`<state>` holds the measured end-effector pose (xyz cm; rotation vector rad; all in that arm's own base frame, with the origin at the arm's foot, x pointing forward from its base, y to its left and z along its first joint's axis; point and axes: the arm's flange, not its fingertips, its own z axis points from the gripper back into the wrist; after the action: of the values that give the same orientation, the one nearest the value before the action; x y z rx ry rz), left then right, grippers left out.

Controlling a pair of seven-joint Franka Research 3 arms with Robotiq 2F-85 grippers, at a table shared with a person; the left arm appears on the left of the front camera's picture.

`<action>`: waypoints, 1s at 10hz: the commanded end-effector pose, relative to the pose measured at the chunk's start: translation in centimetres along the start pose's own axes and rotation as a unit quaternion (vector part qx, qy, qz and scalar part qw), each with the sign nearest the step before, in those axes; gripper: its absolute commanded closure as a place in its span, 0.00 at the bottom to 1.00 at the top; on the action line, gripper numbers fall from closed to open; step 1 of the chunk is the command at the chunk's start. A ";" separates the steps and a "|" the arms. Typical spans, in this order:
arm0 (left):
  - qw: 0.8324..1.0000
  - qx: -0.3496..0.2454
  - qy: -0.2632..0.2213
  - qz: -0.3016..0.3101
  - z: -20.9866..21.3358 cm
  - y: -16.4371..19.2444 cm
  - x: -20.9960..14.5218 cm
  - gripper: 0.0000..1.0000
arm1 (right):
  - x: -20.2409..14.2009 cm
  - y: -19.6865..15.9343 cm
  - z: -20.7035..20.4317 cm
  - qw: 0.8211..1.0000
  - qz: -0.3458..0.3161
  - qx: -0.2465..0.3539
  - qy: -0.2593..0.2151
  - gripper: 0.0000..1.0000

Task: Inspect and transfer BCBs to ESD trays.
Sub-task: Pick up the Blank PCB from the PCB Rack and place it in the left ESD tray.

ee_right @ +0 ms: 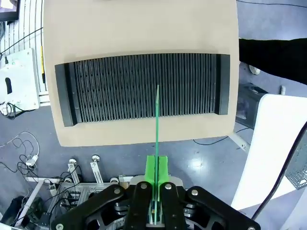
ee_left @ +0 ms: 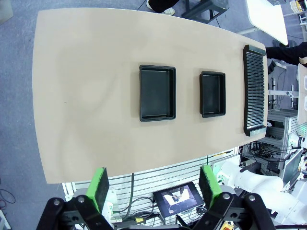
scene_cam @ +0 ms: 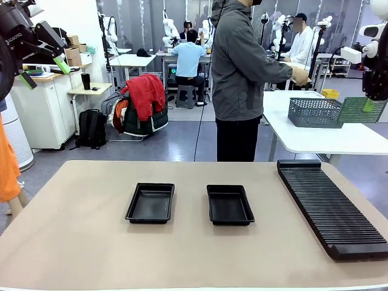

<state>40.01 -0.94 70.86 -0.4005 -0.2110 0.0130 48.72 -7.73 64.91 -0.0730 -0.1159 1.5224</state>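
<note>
Two empty black ESD trays (scene_cam: 150,203) (scene_cam: 229,205) lie side by side at the table's middle, and from above they are the trays (ee_left: 157,92) (ee_left: 212,93). My right gripper (scene_cam: 368,104) hangs high at the right, shut on a speckled green BCB (scene_cam: 357,111). In the right wrist view that BCB (ee_right: 157,124) stands edge-on as a thin line rising from the gripper (ee_right: 156,175), over the ribbed rack. My left gripper (scene_cam: 43,71) is raised at the top left, open and holding nothing; its green pads (ee_left: 99,189) stand wide apart around the gripper (ee_left: 153,187).
A long black slotted rack (scene_cam: 330,206) (ee_right: 144,86) lies along the table's right side. A person (scene_cam: 242,79) stands at the far edge, turned toward a white side table with a grey mesh basket (scene_cam: 314,112). A dark trouser leg shows beside the rack.
</note>
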 end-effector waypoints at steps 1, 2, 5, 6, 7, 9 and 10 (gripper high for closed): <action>1.000 -0.001 0.000 0.001 0.0 0.1 0.0 0.00 | 0.2 0.3 0.1 1.000 0.001 -0.001 0.000 1.00; 1.000 -0.001 0.000 0.001 0.0 0.1 0.0 0.00 | 0.2 0.3 0.1 1.000 0.001 -0.001 0.000 1.00; 1.000 -0.001 0.000 0.001 0.0 0.1 0.0 0.00 | 0.2 0.3 0.1 1.000 0.001 -0.001 0.000 1.00; 1.000 -0.001 0.000 0.001 0.0 0.1 0.0 0.00 | 0.2 0.3 0.1 1.000 0.001 -0.001 0.000 1.00; 1.000 -0.001 0.000 0.001 0.0 0.1 0.0 0.00 | 0.2 0.3 0.1 1.000 0.001 -0.001 0.000 1.00; 1.000 -0.001 0.000 0.001 0.0 0.1 0.0 0.00 | 0.2 0.3 0.1 1.000 0.001 -0.001 0.000 1.00; 1.000 -0.001 0.000 0.001 0.0 0.1 0.0 0.00 | 0.2 0.3 0.1 1.000 0.001 -0.001 0.000 1.00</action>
<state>40.01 -0.94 70.86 -0.4005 -0.2110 0.0130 48.68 -7.62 64.98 -0.0737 -0.1177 1.5247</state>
